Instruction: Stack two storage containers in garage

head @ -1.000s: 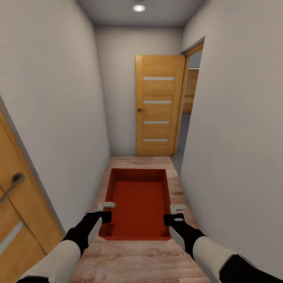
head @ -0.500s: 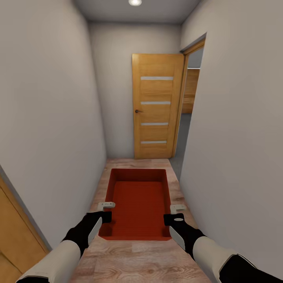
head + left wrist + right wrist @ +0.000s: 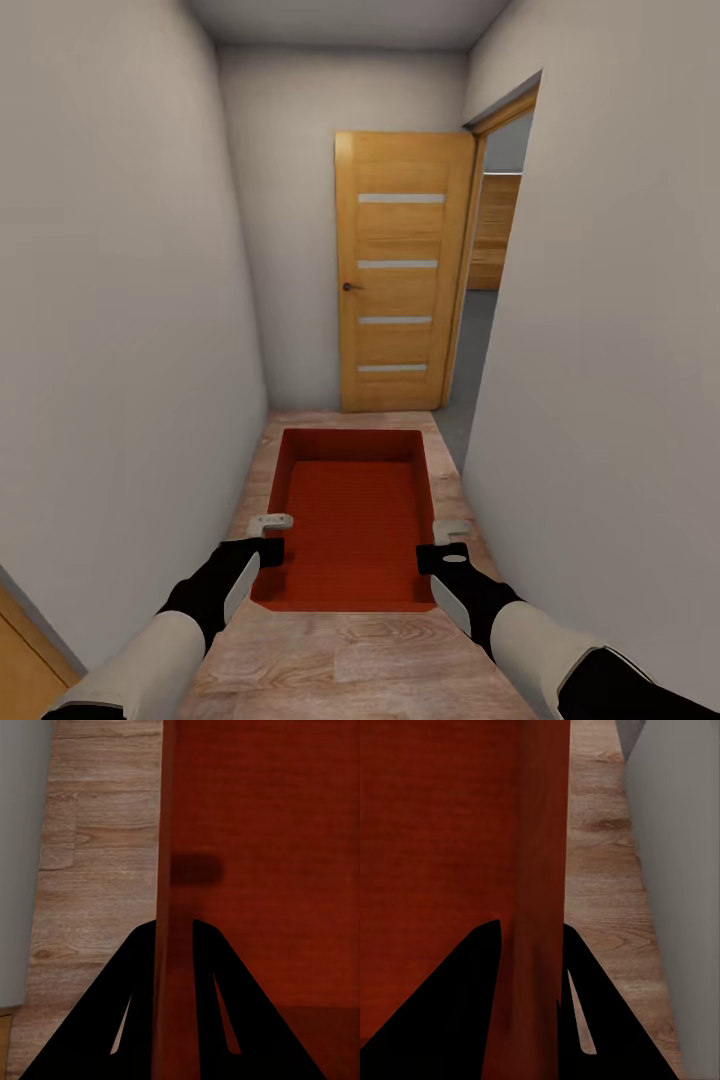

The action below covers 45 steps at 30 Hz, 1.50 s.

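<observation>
One orange-red storage container [image 3: 350, 515], an open-topped box, hangs level in front of me above the light wood floor of a narrow hallway. My left gripper [image 3: 268, 540] is shut on its left wall [image 3: 174, 907], whose thin edge runs between the two black fingers [image 3: 135, 1005]. On the opposite side, my right gripper [image 3: 448, 545] is shut on the right wall [image 3: 540, 885] in the same way. The box is empty inside.
White walls [image 3: 130, 300] close in on both sides. Ahead stands an open wooden door [image 3: 398, 270] with pale strips. Beside it a doorway [image 3: 490, 290] on the right shows a grey floor and wooden planks beyond. The hallway ends at a white wall.
The whole view has moved forward along the hallway: the door on the left has slid mostly out of sight and the far door looms nearer. The container and both grippers keep their hold.
</observation>
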{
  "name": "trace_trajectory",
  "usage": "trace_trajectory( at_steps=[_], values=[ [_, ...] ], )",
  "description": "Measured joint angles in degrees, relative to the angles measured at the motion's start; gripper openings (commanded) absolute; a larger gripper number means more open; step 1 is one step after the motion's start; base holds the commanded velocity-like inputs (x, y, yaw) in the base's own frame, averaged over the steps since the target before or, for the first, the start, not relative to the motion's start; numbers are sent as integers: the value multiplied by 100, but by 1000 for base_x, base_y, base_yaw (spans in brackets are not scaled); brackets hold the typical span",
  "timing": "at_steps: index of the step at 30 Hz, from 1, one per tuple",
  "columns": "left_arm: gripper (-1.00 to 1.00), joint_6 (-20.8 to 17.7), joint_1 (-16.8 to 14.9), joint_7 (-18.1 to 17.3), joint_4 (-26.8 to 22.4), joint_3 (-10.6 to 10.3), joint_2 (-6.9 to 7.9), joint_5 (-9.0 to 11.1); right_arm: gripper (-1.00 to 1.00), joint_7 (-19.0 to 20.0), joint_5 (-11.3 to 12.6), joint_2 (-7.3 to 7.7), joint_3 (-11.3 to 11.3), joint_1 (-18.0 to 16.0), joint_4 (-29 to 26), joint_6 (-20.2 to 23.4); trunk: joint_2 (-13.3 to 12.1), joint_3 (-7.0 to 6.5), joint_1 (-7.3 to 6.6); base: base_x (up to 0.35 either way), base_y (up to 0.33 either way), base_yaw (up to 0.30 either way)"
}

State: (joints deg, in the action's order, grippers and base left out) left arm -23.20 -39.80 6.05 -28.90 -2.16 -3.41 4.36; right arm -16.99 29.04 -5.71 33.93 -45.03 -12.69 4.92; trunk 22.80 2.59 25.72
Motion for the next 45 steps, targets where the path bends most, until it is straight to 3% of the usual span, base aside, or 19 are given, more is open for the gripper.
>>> trace_trajectory(
  at_steps=[45],
  values=[
    [-100,-1,0,0,0,1,0,-2,-100,1,-9,0,-7,0,0,2,0,0,0,323,0,0]
  ],
)
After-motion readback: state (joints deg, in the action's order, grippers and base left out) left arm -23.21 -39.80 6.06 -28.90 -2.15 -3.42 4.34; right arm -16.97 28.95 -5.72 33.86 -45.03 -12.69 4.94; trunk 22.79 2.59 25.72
